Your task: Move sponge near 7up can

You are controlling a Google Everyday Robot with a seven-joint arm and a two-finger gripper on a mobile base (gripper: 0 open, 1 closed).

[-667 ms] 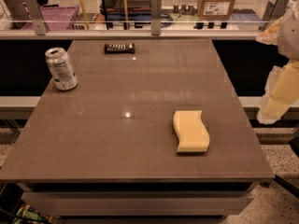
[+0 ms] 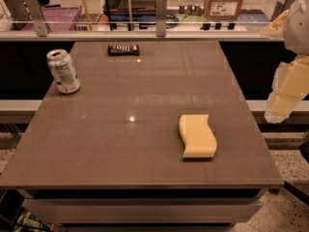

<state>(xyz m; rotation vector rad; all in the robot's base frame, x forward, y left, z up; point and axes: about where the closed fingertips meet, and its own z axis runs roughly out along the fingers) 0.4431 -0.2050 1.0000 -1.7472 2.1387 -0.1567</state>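
The pale yellow sponge (image 2: 197, 136) with wavy sides lies flat on the brown table (image 2: 120, 144), right of centre toward the front. The silver-white 7up can (image 2: 63, 71) stands upright near the table's left edge, far from the sponge. My gripper (image 2: 286, 88), with cream-coloured fingers, hangs at the right edge of the view, off the table's right side, up and to the right of the sponge and not touching it.
A dark flat ridged bar (image 2: 123, 49) lies near the table's far edge. A glass rail with metal posts (image 2: 161, 14) runs behind the table. Beyond it are a cardboard box (image 2: 223, 3) and a purple crate (image 2: 54, 18).
None of the objects has moved. My gripper stays at the right edge of the view.
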